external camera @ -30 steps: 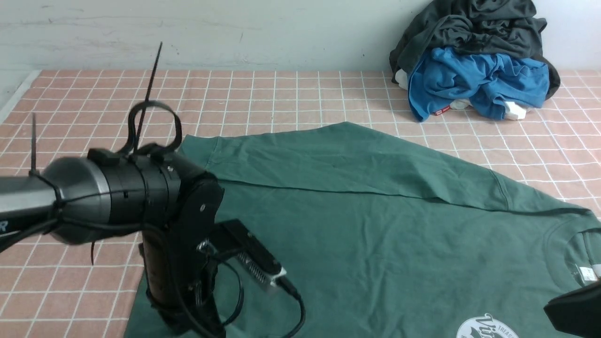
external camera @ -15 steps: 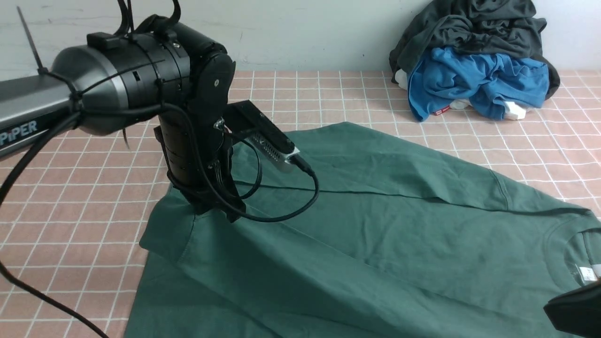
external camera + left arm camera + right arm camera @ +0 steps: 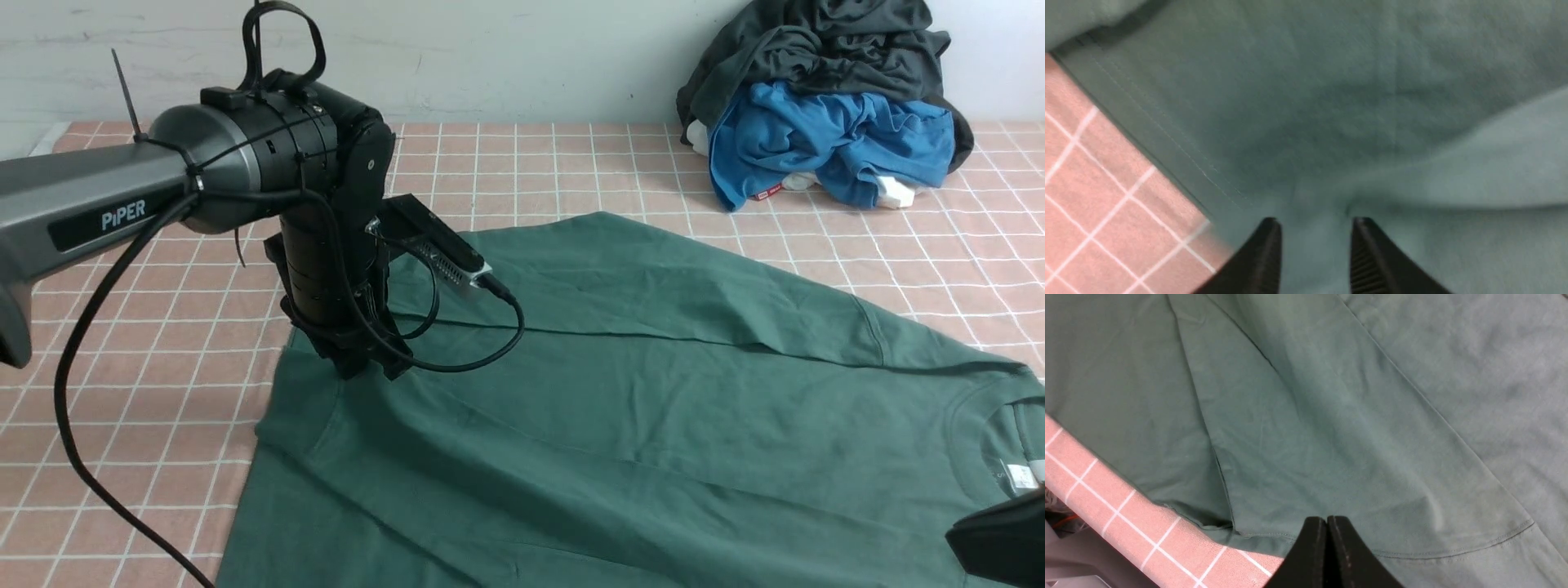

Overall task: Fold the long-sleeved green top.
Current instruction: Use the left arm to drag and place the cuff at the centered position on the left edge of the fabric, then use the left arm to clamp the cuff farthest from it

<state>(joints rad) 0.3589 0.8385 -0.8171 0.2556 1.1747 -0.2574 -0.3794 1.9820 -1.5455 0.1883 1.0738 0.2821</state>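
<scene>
The green long-sleeved top (image 3: 653,392) lies spread across the table, its crew neck and white label (image 3: 1018,475) at the right edge. One sleeve is folded across its far side. My left gripper (image 3: 363,371) points down onto the top's left end, where a flap of hem lies folded over. In the left wrist view that gripper (image 3: 1314,222) is open, and the green cloth (image 3: 1331,102) is still bunched up at the gap. My right gripper (image 3: 1327,518) is shut and empty above the top's neck end. The front view shows only a dark piece of the right arm (image 3: 1000,535).
A heap of clothes sits at the back right against the wall, a dark grey garment (image 3: 816,49) over a bright blue one (image 3: 824,139). A pink checked cloth (image 3: 122,327) covers the table. The table's near edge (image 3: 1069,486) shows in the right wrist view.
My left arm lifted from the front left and carried the top's corner toward the far side, then sank a little. Its jaws have opened and let the cloth go. The right arm has not moved.
</scene>
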